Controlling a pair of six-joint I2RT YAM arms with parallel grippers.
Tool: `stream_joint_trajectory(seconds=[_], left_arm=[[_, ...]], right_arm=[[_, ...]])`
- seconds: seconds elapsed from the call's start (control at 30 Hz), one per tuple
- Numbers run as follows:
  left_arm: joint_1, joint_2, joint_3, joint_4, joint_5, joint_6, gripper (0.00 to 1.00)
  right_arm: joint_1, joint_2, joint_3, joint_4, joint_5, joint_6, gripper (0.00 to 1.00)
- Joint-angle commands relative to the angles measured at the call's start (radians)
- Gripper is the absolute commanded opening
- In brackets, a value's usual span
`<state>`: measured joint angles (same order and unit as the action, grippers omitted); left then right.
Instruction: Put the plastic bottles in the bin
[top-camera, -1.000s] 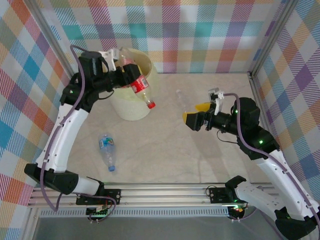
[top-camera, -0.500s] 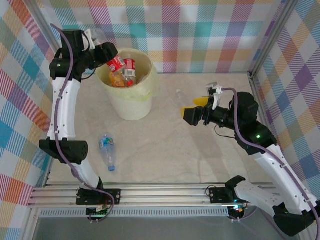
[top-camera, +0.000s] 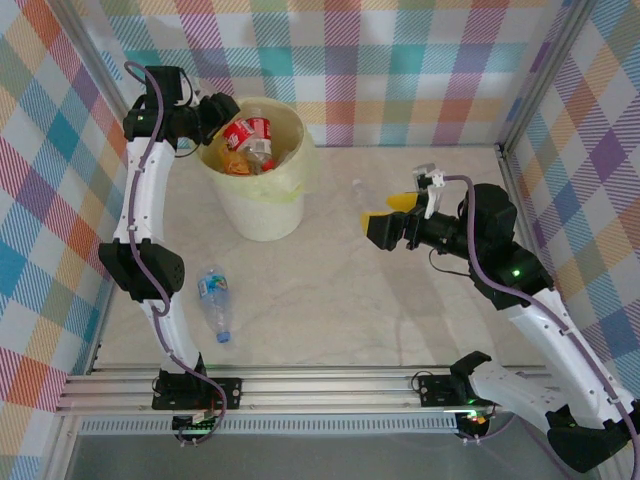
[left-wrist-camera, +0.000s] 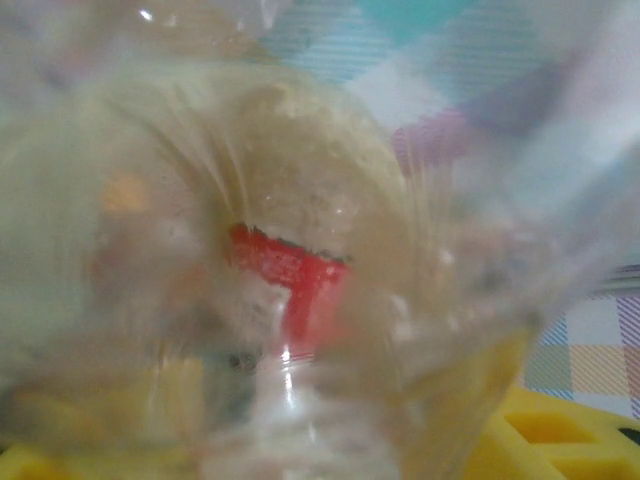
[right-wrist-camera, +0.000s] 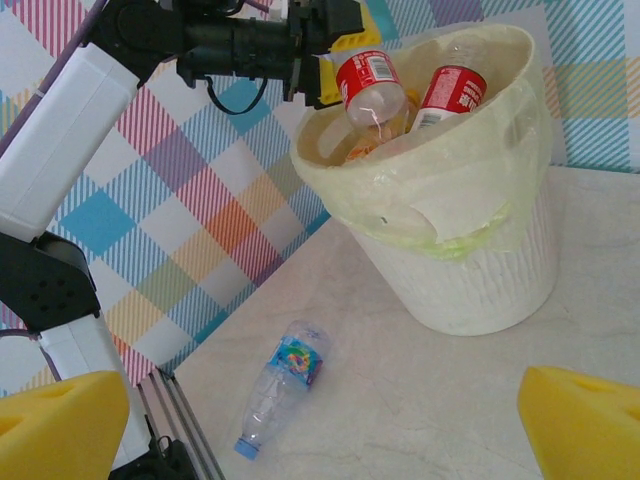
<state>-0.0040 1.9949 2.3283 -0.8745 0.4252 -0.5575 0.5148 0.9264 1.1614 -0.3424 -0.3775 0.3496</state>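
My left gripper (top-camera: 220, 118) reaches over the far left rim of the pale-yellow bin (top-camera: 265, 215). It is shut on a clear bottle with a red label (top-camera: 237, 134), held tilted over the bin's opening. From the right wrist, the same gripper (right-wrist-camera: 335, 68) and held bottle (right-wrist-camera: 370, 85) show above the bin (right-wrist-camera: 480, 270). Up close, the held bottle (left-wrist-camera: 290, 285) is a blur between yellow fingers (left-wrist-camera: 570, 440). More bottles lie in the bin, one red-labelled (right-wrist-camera: 450, 92). A blue-label bottle (top-camera: 213, 298) lies on the table. My right gripper (top-camera: 385, 228) hangs open and holds nothing.
The blue-label bottle (right-wrist-camera: 285, 385) lies near the table's left front, its blue cap toward the rail (top-camera: 300, 385). Checked walls close off the left, back and right. The right gripper's yellow pads (right-wrist-camera: 60, 425) frame the lower corners of its view.
The left arm has swung down and back, carrying the red-label bottle from the bin's front side to over its opening at the far left rim. The right arm has barely moved.
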Motion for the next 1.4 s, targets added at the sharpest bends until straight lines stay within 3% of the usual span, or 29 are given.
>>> stream_joint_trajectory(seconds=[0.0, 0.33, 0.73, 0.87, 1.03, 1.37], left_arm=[[-0.004, -0.005, 0.015, -0.024, 0.041, -0.024, 0.62], [0.000, -0.029, 0.019, -0.121, -0.013, 0.035, 0.78], [0.024, -0.213, 0.012, -0.154, -0.124, 0.155, 0.82], [0.024, -0.323, -0.099, -0.097, -0.058, 0.222, 0.88], [0.021, -0.498, -0.346, 0.006, 0.117, 0.276, 0.99], [-0.070, -0.841, -0.794, 0.023, 0.297, 0.335, 1.00]], right_arm=[[0.005, 0.013, -0.004, 0.028, 0.005, -0.013, 1.00], [0.005, 0.014, -0.022, 0.018, 0.022, -0.017, 1.00], [0.005, 0.054, -0.057, -0.041, 0.175, -0.065, 1.00], [0.005, 0.108, -0.057, -0.059, 0.224, -0.069, 1.00], [0.004, 0.209, -0.046, -0.072, 0.290, -0.053, 0.99], [-0.039, 0.473, 0.034, -0.114, 0.381, -0.045, 0.92]])
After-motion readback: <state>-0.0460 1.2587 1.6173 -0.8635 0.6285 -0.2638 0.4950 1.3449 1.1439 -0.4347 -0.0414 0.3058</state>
